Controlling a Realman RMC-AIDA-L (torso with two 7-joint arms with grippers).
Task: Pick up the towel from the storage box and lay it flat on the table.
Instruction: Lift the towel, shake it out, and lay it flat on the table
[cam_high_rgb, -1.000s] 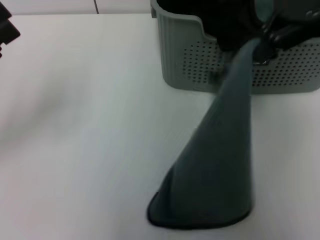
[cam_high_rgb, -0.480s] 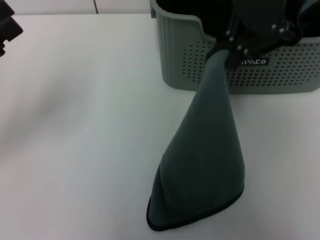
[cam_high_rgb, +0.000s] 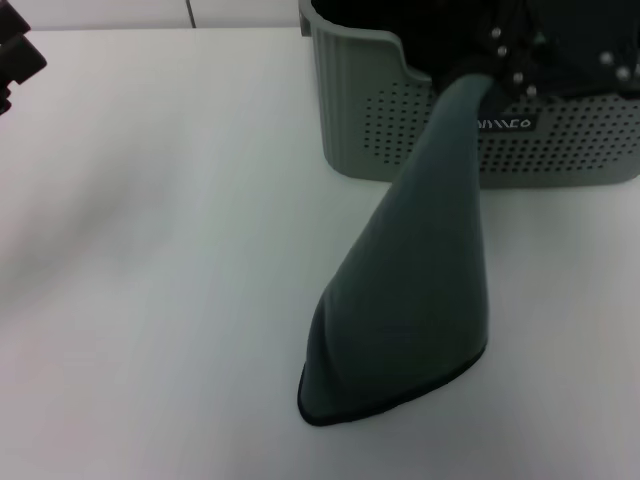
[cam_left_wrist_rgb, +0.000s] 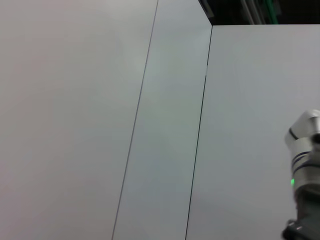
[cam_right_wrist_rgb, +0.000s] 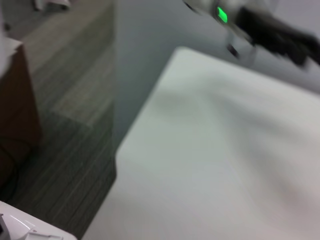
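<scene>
Above the storage box (cam_high_rgb: 400, 120), right gripper (cam_high_rgb: 500, 75) pinches the towel (cam_high_rgb: 415, 290); cloth trails toward 7 o'clock, hem clear of table (cam_high_rgb: 160, 250).

I see the pale grey-green perforated plastic storage box (cam_high_rgb: 470, 120) at the far right of the plain white smooth desk (cam_high_rgb: 160, 250), dark grey-green fleecy towel (cam_high_rgb: 415, 290) hanging before it, lower edge near the desk.

Light falls soft and even from overhead, bright on the table (cam_high_rgb: 150, 250), which washes nearly white with no hard glare. The towel (cam_high_rgb: 420, 290) throws only a faint shadow along its lower edge, toward six o'clock. The head view is slightly soft. The right wrist view is smeared with blur, worst toward one o'clock; the left wrist view is flat and evenly lit.
</scene>
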